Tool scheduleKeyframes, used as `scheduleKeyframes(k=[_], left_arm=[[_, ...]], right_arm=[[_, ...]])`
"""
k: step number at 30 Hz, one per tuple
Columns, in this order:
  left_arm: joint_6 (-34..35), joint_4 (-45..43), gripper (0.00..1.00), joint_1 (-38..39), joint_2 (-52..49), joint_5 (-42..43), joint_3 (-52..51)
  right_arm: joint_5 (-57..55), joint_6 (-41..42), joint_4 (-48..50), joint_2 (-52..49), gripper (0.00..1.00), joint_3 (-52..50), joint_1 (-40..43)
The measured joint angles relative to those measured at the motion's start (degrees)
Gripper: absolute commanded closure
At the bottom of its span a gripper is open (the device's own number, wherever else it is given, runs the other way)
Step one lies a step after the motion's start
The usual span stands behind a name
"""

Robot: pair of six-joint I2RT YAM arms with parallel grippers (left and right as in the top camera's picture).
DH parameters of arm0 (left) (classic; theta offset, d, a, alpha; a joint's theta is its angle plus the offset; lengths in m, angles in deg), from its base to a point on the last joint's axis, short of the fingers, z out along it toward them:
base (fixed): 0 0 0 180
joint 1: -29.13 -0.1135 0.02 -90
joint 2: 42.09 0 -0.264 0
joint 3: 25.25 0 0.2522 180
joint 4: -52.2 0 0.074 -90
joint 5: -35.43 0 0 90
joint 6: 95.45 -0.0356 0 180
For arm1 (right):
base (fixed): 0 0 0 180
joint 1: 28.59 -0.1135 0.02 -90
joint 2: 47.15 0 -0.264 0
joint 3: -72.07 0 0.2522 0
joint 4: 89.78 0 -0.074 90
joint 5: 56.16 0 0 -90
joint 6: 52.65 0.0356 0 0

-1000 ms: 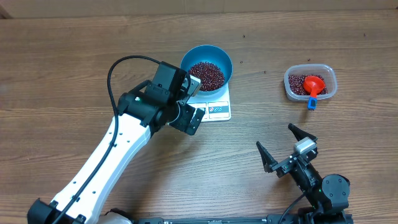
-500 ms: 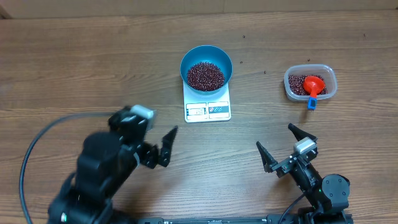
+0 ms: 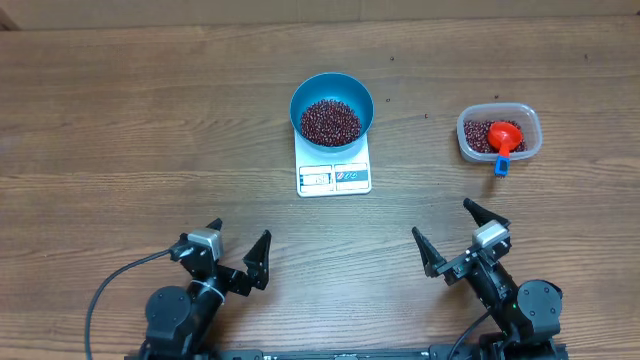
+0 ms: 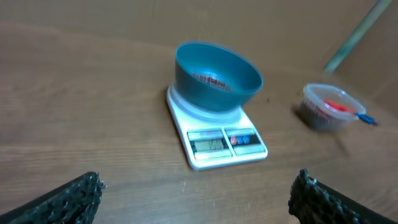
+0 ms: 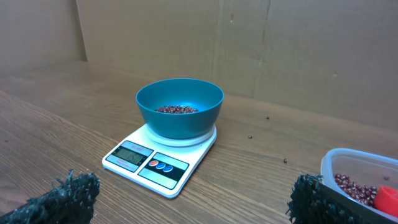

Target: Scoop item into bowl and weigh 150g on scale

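— What is at the left end of the brown wooden table (image 3: pixel 120 120)?

— The left gripper (image 3: pixel 240 235), low at the near edge. Its black fingers are spread wide and hold nothing.

— And the middle?

— The small flat white rectangular kitchen scale (image 3: pixel 334 177), well apart from both arms. Its display and buttons face the near side, and the digits are too small to read. The round, deep, bright blue bowl (image 3: pixel 345 85) sits upright on the scale's far part.

— Where are the beans?

— A loose pile of small dark red-brown dried beans (image 3: pixel 331 121) covers the bottom of the bowl.

— Further right?

— The right gripper (image 3: pixel 441 220), also at the near edge, with its fingers just as far apart and empty. Its wrist camera looks across at the bowl on the scale.

— And at the far right?

— A clear rounded-rectangle plastic tub (image 3: pixel 530 115) with more of the same beans inside. A bright red plastic scoop (image 3: pixel 505 135) lies in it, cup on the beans, and its blue handle tip (image 3: pixel 501 167) pokes over the near rim.
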Motion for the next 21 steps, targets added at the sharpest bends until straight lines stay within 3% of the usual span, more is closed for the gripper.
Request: scheduleKeyframes(k=[6,21], left_arm=[[1.2,-14.0,0.0,0.0,0.4,0.4,-4.9],[-0.4,-14.5,0.0,0.0,0.5,0.4,-6.2]], right_arm=[[0.0,0.0,0.0,0.0,0.0,0.0,0.0],[0.0,0.0,0.0,0.0,0.0,0.0,0.0]])
